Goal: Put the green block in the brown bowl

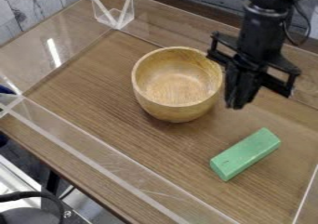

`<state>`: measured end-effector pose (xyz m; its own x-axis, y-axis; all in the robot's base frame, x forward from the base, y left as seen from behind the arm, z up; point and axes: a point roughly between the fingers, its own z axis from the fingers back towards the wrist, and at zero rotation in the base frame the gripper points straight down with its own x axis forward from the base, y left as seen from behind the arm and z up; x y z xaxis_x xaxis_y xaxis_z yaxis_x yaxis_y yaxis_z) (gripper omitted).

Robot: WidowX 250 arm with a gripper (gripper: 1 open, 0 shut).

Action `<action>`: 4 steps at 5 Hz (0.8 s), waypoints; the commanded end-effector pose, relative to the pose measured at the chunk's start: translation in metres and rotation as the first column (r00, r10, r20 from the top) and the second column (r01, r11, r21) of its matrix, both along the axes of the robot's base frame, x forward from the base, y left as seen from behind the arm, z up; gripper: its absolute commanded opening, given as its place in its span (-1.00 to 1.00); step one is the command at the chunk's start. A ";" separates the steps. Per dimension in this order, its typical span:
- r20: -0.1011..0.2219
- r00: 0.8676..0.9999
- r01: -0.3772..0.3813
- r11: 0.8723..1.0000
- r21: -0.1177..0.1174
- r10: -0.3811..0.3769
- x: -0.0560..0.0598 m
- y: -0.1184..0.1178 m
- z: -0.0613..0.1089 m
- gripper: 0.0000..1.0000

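we saw the green block (245,154) lying ungrasped on the bench (99,98) in front of the empty brown bowl (179,83), our claw (241,101) pinched together, empty, beside the bowl.

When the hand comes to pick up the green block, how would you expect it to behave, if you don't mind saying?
The green block looks like a rigid bar with flat faces, so it probably will not bend or roll. It lies flat on the wooden table, so tipping seems unlikely. Its small size suggests it is light, and its matte surface may grip reasonably well, though a push might slide it.
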<state>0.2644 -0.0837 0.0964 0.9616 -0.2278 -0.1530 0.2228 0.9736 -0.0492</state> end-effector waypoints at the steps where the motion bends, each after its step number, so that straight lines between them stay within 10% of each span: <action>1: 0.041 0.999 0.024 0.999 -0.023 -0.023 0.004 -0.009 0.005 -1.00; 4: 0.031 0.998 0.054 0.997 -0.047 -0.053 0.004 -0.020 -0.010 -1.00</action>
